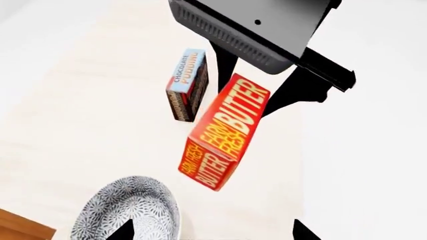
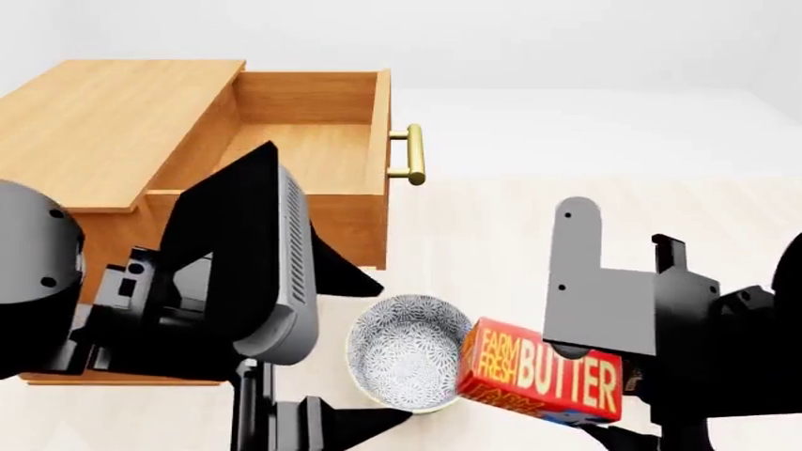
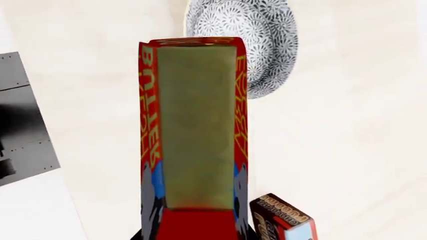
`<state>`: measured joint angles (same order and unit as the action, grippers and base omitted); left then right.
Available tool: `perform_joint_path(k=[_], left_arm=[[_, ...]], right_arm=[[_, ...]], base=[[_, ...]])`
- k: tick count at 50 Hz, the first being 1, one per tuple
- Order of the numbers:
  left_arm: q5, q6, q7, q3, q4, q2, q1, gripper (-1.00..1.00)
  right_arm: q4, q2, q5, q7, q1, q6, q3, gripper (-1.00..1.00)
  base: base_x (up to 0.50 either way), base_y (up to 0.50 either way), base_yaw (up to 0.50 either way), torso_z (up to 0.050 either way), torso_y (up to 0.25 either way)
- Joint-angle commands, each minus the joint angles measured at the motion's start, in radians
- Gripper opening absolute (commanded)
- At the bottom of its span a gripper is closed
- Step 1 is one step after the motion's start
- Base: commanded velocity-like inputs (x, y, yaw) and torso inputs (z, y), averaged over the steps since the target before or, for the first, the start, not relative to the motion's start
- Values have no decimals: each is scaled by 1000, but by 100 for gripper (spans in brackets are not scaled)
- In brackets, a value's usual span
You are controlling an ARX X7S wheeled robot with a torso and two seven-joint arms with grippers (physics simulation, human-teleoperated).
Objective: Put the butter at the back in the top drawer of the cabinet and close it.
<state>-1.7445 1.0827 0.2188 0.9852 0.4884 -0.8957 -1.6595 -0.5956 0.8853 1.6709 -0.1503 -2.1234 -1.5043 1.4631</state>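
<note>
- Holding the butter [image 2: 542,378] in the right tool [image 2: 602,381]: carton sits lifted off the floor, tilted, "FARM FRESH BUTTER" face readable in head view.
- Right wrist view looks straight down the carton's long yellow panel [image 3: 197,125]; the tool's grip is at the near end, mostly out of frame, with dark tips just showing at the carton's base. Clamped on the carton, not open.
- Left wrist view shows the same carton [image 1: 225,131] in mid-air under the right arm's dark housing, clear of the light floor [image 1: 80,125].
- Left tool [image 2: 307,418]: low in head view, two dark tips visible. Can't tell whether wide or narrow; nothing seen in it.
- Bowl [image 2: 411,349], patterned black and white, stands upright just beside the butter in head view, between the two arms. Can't tell if they touch.
- Chocolate pudding box [image 1: 187,85] stands on the floor beyond the butter in left wrist view; also seen at the frame corner in right wrist view [image 3: 283,220]. Apart from the carton.
- Cabinet [image 2: 113,122] at head view's upper left, orange-brown wood, flat top.
- Top drawer [image 2: 307,141] is pulled out, inside visible, brass bar handle [image 2: 411,155] on its front. Butter is not in it; carton is well short of the drawer, lower in the view.
</note>
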Motion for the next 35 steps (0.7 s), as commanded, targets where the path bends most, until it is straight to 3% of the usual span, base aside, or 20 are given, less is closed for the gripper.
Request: perform_joint_path(k=[1, 35], left_arm=[[69, 0, 37, 14, -3, 28, 20, 100], [215, -71, 153, 36, -8, 93, 95, 100]], right_arm=[[3, -36, 23, 26, -55, 23, -15, -100], [8, -106, 44, 40, -60, 91, -8, -100]], base=[[0, 0, 0, 0, 0], [0, 0, 0, 0, 1]])
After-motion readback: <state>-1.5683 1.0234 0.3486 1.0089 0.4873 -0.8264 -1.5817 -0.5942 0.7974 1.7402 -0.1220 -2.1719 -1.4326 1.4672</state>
